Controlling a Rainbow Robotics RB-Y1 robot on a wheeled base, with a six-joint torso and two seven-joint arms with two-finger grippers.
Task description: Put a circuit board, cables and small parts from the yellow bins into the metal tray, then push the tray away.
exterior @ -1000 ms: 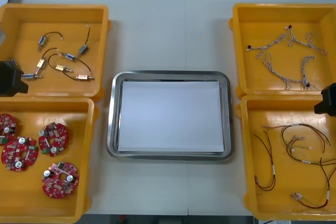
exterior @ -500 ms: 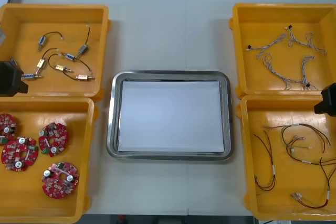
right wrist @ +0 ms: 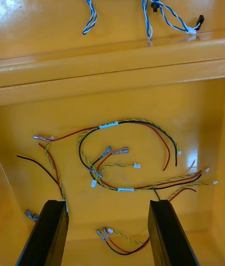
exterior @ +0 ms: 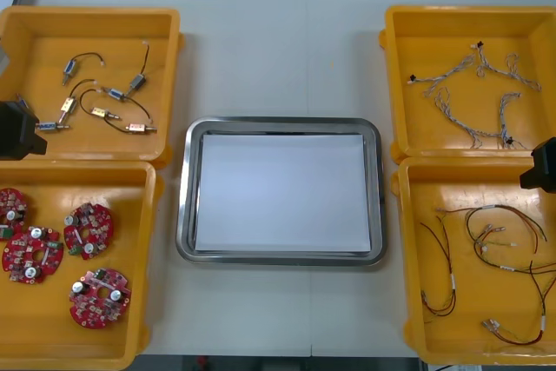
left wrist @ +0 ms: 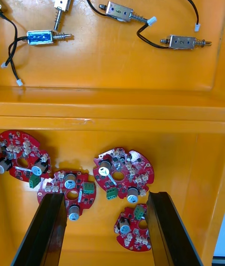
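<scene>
Hovering agape over boards [left wrist: 123, 174] left of the tray [exterior: 183, 193], the left end effector [left wrist: 107, 199] looks set for a first pick; the right end effector [right wrist: 108, 203], likewise spread, hangs over cables [right wrist: 108, 124] right of the empty tray, which sits central so both arms reach it.

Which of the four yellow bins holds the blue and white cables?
The far bin on the robot's right; the others hold red boards, small metal parts or red and yellow cables.
</scene>
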